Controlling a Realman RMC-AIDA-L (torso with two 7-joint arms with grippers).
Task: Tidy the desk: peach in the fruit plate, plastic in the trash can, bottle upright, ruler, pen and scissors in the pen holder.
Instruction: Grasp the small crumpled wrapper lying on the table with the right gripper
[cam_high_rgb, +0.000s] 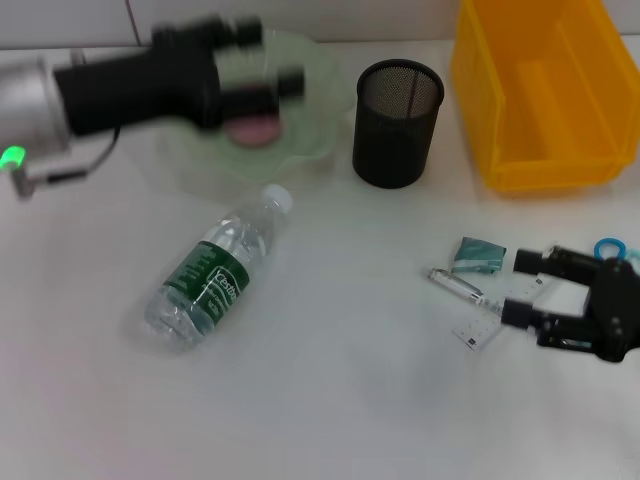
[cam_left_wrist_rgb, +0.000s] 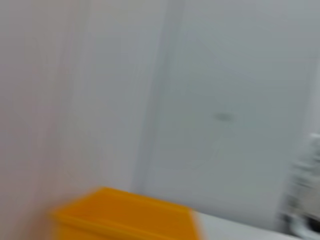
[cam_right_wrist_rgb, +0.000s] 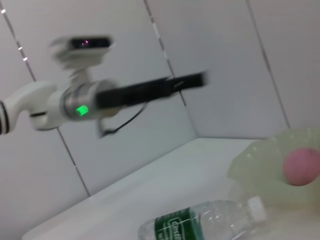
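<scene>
Low at four o'clock: right gripper (cam_high_rgb: 520, 290), fingers spread, empty, beside ruler (cam_high_rgb: 478, 325), pen (cam_high_rgb: 455, 284) and plastic (cam_high_rgb: 480, 255). Up at eleven o'clock: left gripper (cam_high_rgb: 268, 62), released, above fruit plate (cam_high_rgb: 320, 70) holding peach (cam_high_rgb: 253, 129). Bottle (cam_high_rgb: 212, 272) lying flat, centre. Risk: crowded items, likely nudged or wrongly pinched.

One water bottle (cam_high_rgb: 212, 271) lies on its side at centre left of the head view. One green fruit plate (cam_high_rgb: 320, 95) sits at upper centre, holding one pink peach (cam_high_rgb: 254, 130). One black mesh pen holder (cam_high_rgb: 397, 122) stands right of it, and one yellow bin (cam_high_rgb: 540, 90) fills the upper right. At right lie one teal plastic scrap (cam_high_rgb: 478, 255), one clear ruler (cam_high_rgb: 478, 330) and one pen (cam_high_rgb: 455, 285). Two grippers show: left gripper (cam_high_rgb: 268, 58), right gripper (cam_high_rgb: 522, 290).
</scene>
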